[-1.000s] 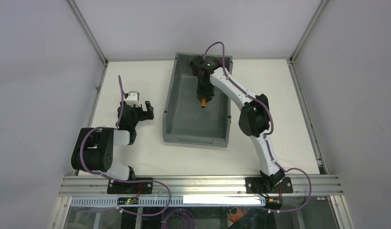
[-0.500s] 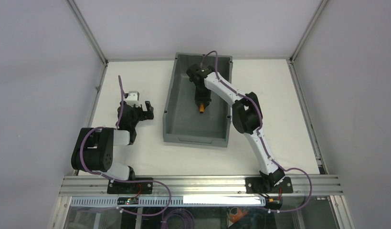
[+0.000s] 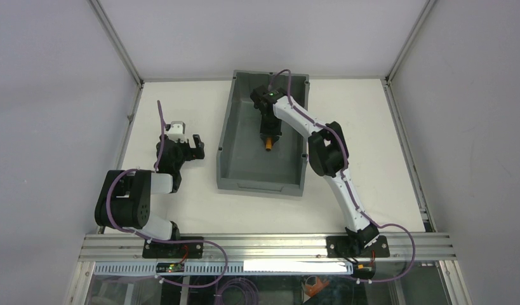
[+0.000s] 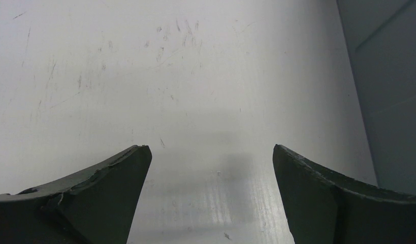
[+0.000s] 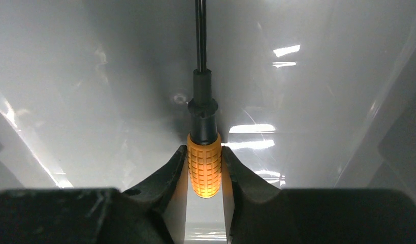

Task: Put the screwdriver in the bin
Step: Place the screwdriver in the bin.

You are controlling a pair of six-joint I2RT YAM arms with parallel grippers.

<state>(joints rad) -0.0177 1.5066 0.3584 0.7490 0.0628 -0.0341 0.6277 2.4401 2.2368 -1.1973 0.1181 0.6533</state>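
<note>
Screwdriver (image 5: 204,170) held by right gripper, within bin (image 3: 228,141)

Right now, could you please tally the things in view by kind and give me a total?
screwdriver: 1
bin: 1
grippers: 2, the left gripper and the right gripper
Total: 4

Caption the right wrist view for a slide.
Right gripper clamps the screwdriver by its orange handle inside the grey bin.
</note>
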